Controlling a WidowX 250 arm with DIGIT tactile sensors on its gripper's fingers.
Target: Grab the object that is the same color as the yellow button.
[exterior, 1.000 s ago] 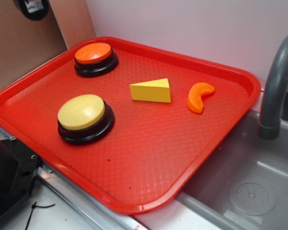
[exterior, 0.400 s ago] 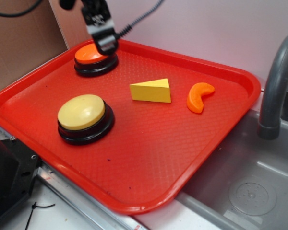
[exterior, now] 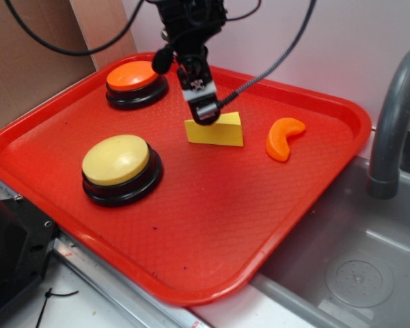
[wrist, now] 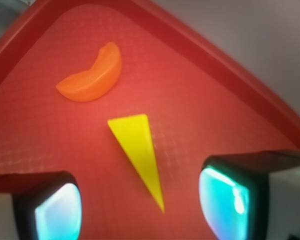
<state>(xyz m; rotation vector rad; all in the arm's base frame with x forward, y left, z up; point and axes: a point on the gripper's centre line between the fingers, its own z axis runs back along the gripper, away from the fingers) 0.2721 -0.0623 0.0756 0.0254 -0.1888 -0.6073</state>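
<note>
On the red tray (exterior: 212,225), going left to right in the exterior view: the yellow button (exterior: 116,160) sits at about 8 o'clock from the tray's middle, the orange button (exterior: 132,76) at 11 o'clock near the far rim, then the yellow cheese wedge (exterior: 215,131) just past centre toward 1 o'clock, and the orange crescent segment (exterior: 284,138) at 3 o'clock of the wedge, apart from it.

The gripper (exterior: 203,113) hangs over the wedge's left end, its tip just above the top edge; contact cannot be made out.

In the wrist view the fingers (wrist: 55,207) are spread, one at each lower corner, with only the wedge's tip between them over the tray. The wedge (wrist: 137,150) lies ahead in the gap, its long axis running from the broad end at 11 o'clock to the sharp tip at 5 o'clock, which reaches between the pads. That axis runs nearly along the approach, so closing would likely catch the narrow tip first; moving further forward looks wise.
</note>
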